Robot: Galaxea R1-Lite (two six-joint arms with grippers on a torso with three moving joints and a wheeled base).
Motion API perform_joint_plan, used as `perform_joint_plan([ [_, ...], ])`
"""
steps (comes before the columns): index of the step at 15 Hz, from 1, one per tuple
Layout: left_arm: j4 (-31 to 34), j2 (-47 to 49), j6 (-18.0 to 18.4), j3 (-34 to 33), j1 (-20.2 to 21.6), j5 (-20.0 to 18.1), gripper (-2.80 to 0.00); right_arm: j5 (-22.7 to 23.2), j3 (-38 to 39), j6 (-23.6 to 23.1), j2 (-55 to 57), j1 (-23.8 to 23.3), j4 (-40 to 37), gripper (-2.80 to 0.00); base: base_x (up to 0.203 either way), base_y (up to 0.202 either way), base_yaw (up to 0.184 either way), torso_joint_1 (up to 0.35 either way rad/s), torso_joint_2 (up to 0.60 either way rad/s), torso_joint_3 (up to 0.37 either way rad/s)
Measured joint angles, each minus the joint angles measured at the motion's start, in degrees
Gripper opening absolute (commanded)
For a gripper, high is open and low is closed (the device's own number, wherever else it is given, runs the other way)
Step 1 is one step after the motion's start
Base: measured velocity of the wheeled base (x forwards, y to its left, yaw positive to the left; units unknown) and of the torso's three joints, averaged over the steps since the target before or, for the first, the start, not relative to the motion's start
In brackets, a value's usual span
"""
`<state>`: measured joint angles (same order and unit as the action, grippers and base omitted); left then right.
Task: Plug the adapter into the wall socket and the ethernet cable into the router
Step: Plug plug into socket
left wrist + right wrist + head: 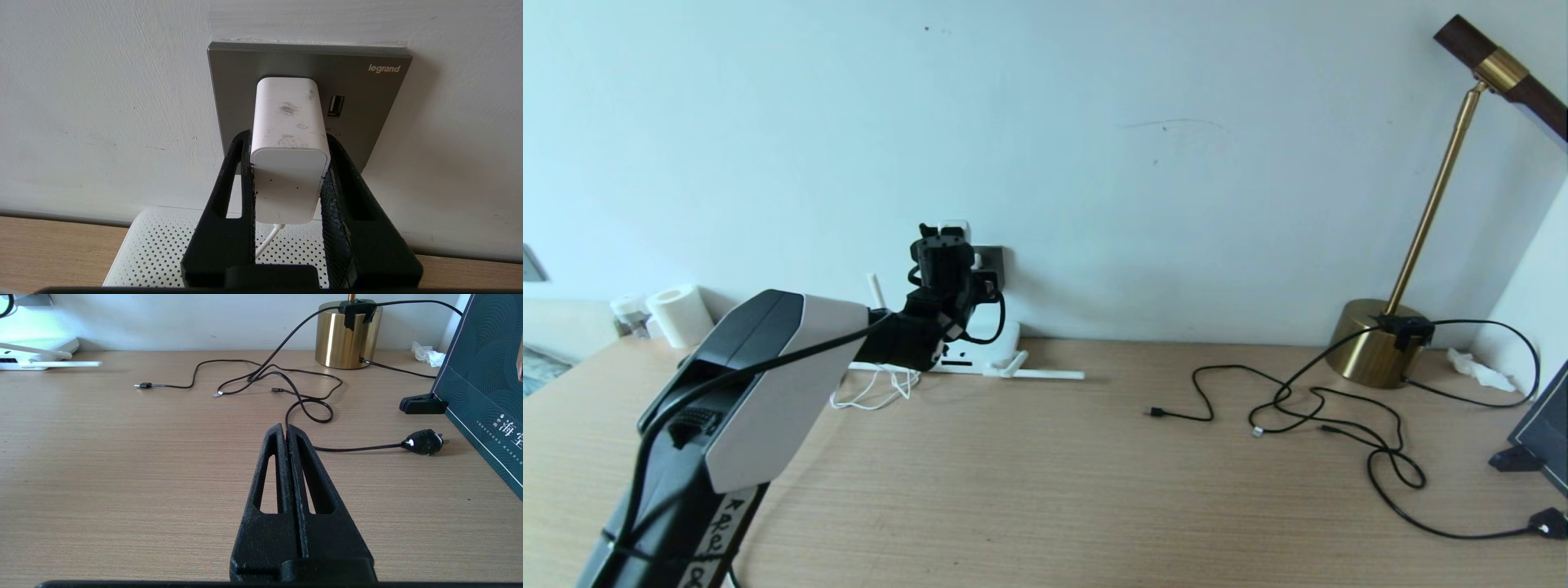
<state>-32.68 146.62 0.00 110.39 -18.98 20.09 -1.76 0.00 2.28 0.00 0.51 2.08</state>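
While the left gripper [288, 163] is clamping its jaws on the sides of the adapter [289, 147], the white cube is sitting pressed against the wall socket [363, 102] on the far wall, above the router [163, 249]. Parked low over the table [122, 465], the right gripper [286, 430] is resting with jaws fully closed, gripping nothing.

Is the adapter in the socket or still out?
In, as far as shown: the adapter sits flush against the socket plate, no prongs visible. The left gripper fingers clamp its sides.
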Motion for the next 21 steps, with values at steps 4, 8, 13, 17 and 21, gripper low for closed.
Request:
perform_joint_plan([
  [4,0.0,0.0,0.0,0.0,0.0,0.0,-2.80,0.0,0.0,0.0,0.0,0.0,0.0,-2.80,0.000,0.000,0.000,0.000,0.00,0.000],
  [8,0.0,0.1,0.0,0.0,0.1,-0.1,-2.80,0.0,0.0,0.0,0.0,0.0,0.0,-2.80,0.000,0.000,0.000,0.000,0.00,0.000],
  [13,0.1,0.1,-0.1,0.0,0.2,-0.3,-2.80,0.0,0.0,0.0,0.0,0.0,0.0,-2.80,0.000,0.000,0.000,0.000,0.00,0.000],
  [17,0.0,0.1,-0.1,-0.1,0.1,-0.6,0.00,0.0,0.0,0.0,0.0,0.0,0.0,-2.80,0.000,0.000,0.000,0.000,0.00,0.000],
  [21,0.1,0.1,-0.7,-0.1,0.0,-0.6,0.00,0.0,0.0,0.0,0.0,0.0,0.0,-2.80,0.000,0.000,0.000,0.000,0.00,0.000],
])
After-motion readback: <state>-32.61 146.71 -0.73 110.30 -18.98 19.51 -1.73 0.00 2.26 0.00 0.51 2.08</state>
